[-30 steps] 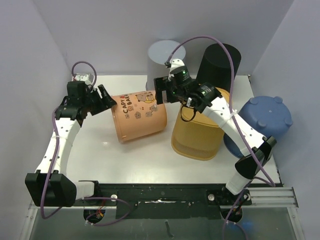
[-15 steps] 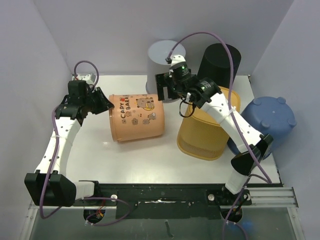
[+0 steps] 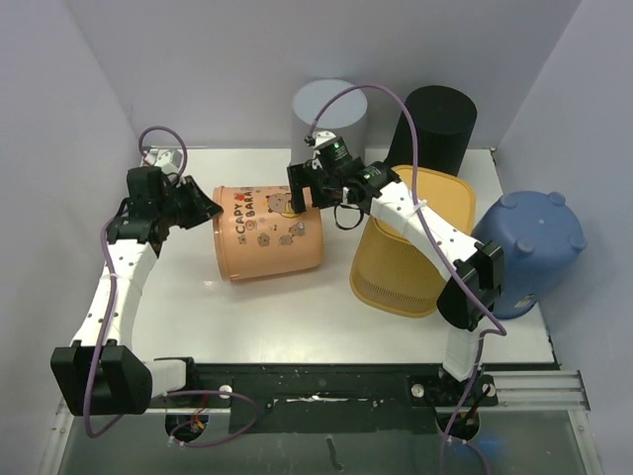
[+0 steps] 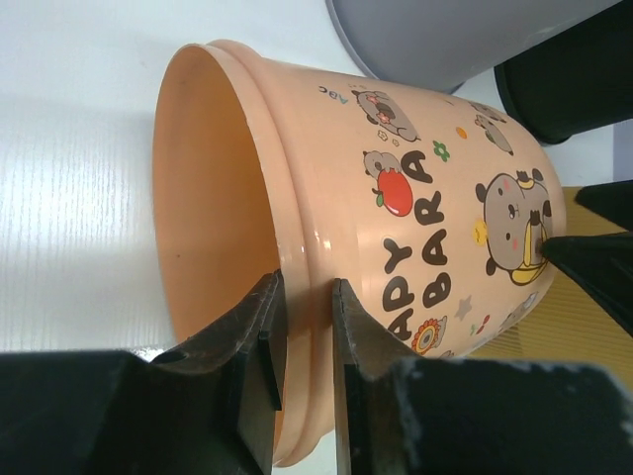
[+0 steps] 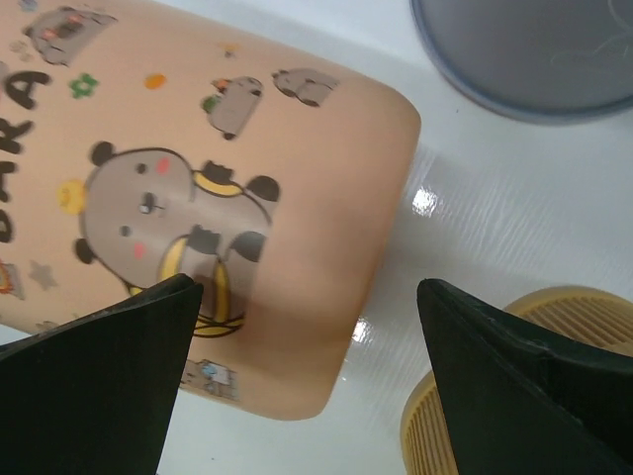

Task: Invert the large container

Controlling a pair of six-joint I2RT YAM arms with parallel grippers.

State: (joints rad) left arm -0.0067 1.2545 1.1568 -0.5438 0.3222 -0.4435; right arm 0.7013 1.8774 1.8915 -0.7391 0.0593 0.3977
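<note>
Sideways peach bucket (image 3: 269,233), rim pinched by left hand (image 4: 305,297).

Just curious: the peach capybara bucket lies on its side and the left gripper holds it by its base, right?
Not quite. The peach capybara bucket does lie on its side, but the left gripper holds it by its open rim, not its base, as the left wrist view shows.
</note>
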